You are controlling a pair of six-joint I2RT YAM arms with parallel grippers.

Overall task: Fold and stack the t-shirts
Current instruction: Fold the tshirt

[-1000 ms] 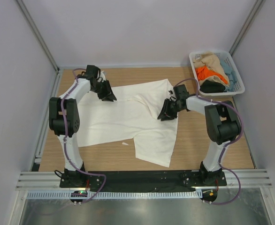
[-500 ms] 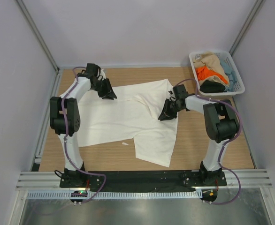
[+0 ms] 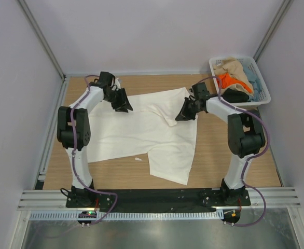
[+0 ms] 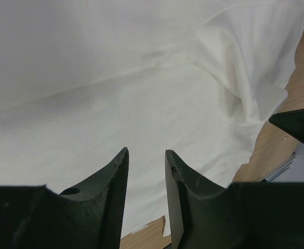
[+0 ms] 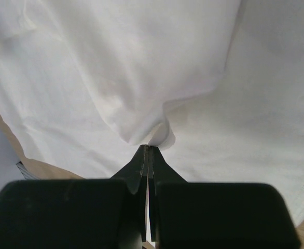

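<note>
A white t-shirt (image 3: 141, 135) lies spread on the wooden table, no print showing. My left gripper (image 3: 122, 105) is open at its far left edge; in the left wrist view (image 4: 146, 155) the jaws stand apart just above the cloth (image 4: 141, 78). My right gripper (image 3: 185, 111) is shut on a pinched fold at the shirt's far right; in the right wrist view (image 5: 148, 148) the cloth (image 5: 141, 52) bunches up at its tips. Tan (image 3: 234, 67), orange (image 3: 227, 80), pale blue (image 3: 250, 77) and black (image 3: 235, 96) shirts lie in the basket.
The white lattice basket (image 3: 263, 96) stands at the table's far right corner. A small white scrap (image 3: 138, 159) lies on the wood by the shirt's near edge. Pale walls enclose the table on three sides. Bare wood shows right of the shirt.
My right gripper has moved toward the far side with the pinched cloth, dragging that fold toward the far side. My left gripper has shifted slightly right along the far edge.
</note>
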